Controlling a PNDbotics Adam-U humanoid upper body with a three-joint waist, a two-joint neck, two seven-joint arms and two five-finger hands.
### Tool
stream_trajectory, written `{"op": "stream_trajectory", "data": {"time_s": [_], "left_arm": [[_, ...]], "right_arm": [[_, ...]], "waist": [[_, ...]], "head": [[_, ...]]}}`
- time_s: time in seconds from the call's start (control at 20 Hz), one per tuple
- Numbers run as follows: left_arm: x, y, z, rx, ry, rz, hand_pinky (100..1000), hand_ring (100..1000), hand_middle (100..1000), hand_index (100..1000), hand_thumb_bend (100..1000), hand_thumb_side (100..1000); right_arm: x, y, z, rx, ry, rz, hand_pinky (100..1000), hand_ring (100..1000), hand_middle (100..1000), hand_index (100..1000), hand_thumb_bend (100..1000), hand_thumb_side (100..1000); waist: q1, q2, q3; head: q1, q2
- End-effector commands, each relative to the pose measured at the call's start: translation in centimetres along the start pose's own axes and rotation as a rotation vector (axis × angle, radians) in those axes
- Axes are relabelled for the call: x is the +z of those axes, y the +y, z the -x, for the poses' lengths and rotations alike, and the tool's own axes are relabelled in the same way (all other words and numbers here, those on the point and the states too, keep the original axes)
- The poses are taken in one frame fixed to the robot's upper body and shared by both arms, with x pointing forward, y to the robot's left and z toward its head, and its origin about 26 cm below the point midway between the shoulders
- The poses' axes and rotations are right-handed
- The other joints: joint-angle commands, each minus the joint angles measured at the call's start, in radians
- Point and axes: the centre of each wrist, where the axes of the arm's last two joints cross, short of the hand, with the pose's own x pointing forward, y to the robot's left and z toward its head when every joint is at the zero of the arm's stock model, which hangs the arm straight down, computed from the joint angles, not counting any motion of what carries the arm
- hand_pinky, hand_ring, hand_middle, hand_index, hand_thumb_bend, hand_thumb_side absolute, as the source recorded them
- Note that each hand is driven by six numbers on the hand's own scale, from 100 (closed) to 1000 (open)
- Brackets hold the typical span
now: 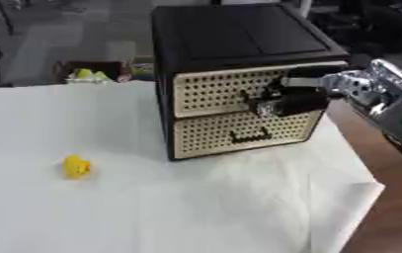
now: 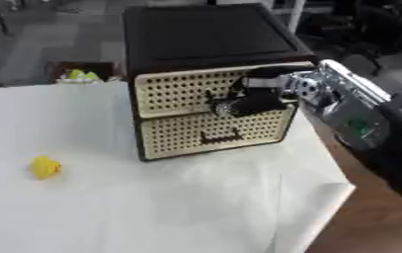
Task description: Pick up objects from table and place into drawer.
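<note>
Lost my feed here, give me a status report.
Right robot hand at the upper drawer front, fingers curled at its handle. Both drawers look closed. Yellow object untouched on the white cloth. Left robot hand out of view.
</note>
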Motion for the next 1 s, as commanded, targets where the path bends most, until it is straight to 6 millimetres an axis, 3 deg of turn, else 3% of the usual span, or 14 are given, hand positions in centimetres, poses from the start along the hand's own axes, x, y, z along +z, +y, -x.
{"op": "stream_trajectory", "data": {"time_s": [0.05, 0.4, 0.6, 1.0], "left_arm": [[-0.7, 0.3, -0.8, 0.005, -0.04, -0.008, 785, 894, 867, 907, 100, 1000], [-0.8, 0.3, -0.8, 0.004, -0.042, -0.007, 785, 894, 868, 907, 100, 1000], [-0.8, 0.4, -0.8, 0.001, -0.042, -0.006, 785, 894, 868, 907, 100, 1000], [-0.8, 0.4, -0.8, -0.003, -0.045, -0.001, 785, 894, 869, 908, 100, 1000]], "right_arm": [[0.4, -0.6, 0.3, -0.007, 0.023, -0.01, 100, 100, 100, 774, 207, 938], [0.6, -0.2, 0.2, -0.001, 0.012, -0.028, 100, 100, 100, 767, 202, 940], [0.9, -0.1, 0.1, -0.016, -0.005, -0.047, 100, 100, 100, 763, 202, 1000], [1.4, -0.6, -0.3, -0.086, 0.001, -0.087, 100, 100, 100, 767, 140, 1000]], "waist": [[0.0, -0.02, 0.001], [0.001, -0.021, -0.003], [-0.001, -0.025, -0.005], [-0.008, -0.035, -0.007]], "head": [[-0.001, -0.012], [0.0, -0.01], [0.0, -0.008], [-0.003, 0.0]]}}
